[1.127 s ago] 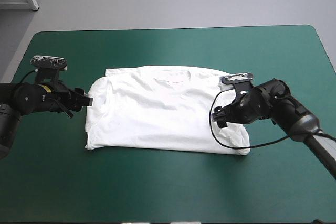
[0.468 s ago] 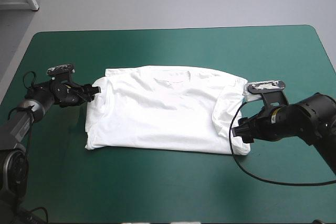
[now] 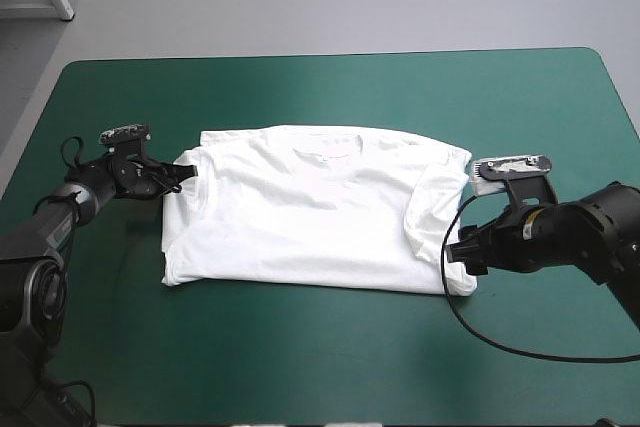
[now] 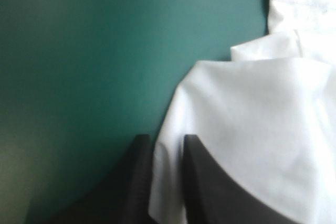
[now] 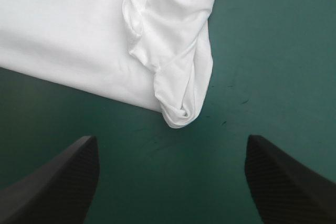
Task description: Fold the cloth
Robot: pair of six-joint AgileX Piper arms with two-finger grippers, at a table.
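Left gripper (image 3: 186,175) clamps the left edge of the white T-shirt (image 3: 310,212), which lies flat mid-table on the teal-green cover (image 3: 300,367); right gripper (image 3: 462,250), fingers (image 5: 63,182) spread wide, sits just off the shirt's near right corner.

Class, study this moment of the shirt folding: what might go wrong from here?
1. The left gripper pinches only a narrow edge of the white short-sleeved T-shirt; a pull may slip it free.
2. The right gripper stands open over the bare teal-green cover, off the shirt, so a one-sided lift could drag it askew.
3. The sleeve near that gripper lies bunched; folding over it may trap creases.
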